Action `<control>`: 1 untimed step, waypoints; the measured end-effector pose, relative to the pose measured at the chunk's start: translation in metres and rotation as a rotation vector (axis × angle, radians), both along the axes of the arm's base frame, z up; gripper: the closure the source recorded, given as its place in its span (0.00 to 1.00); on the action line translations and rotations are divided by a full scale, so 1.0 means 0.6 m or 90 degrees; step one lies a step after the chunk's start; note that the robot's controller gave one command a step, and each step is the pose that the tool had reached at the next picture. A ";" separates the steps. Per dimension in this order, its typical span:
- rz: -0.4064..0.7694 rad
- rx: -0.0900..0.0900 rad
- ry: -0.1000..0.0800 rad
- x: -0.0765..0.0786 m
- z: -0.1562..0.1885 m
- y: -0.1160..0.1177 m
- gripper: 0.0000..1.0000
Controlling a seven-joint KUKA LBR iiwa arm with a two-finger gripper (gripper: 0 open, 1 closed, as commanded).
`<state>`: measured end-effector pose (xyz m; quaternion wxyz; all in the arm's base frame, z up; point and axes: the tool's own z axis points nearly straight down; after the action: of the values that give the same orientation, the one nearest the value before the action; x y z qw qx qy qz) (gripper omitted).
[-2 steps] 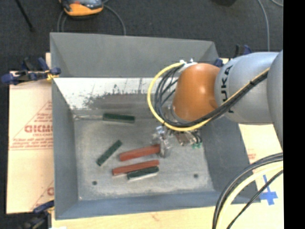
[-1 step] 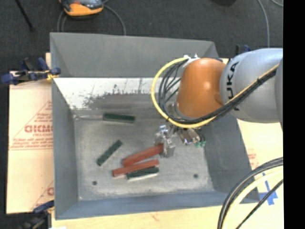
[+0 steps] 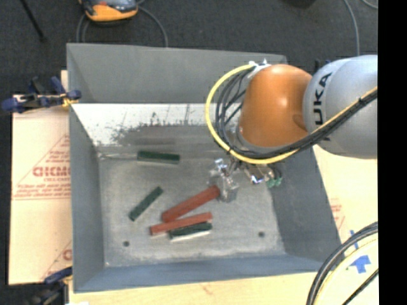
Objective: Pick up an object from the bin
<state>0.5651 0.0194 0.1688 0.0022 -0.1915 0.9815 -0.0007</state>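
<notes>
Camera view: I see the claw (image 3: 226, 187) at the upper-right end of the upper red bar (image 3: 191, 205). The bar's long axis runs down-left from the claw. A second red bar (image 3: 180, 223) lies just below the first. I cannot tell whether the claw is spread or closed.

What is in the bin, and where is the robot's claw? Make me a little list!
bin: grey metal
gripper: at the right end of the upper red stick
lower red stick: just below it
back green stick: by the far wall
left green stick: tilted, alone
front green stick: against the lower red stick
</notes>
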 end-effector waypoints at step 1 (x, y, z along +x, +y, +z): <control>0.150 0.000 0.001 -0.042 0.031 0.008 1.00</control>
<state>0.5400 0.0244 0.1874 0.0011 -0.3056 0.9522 -0.0005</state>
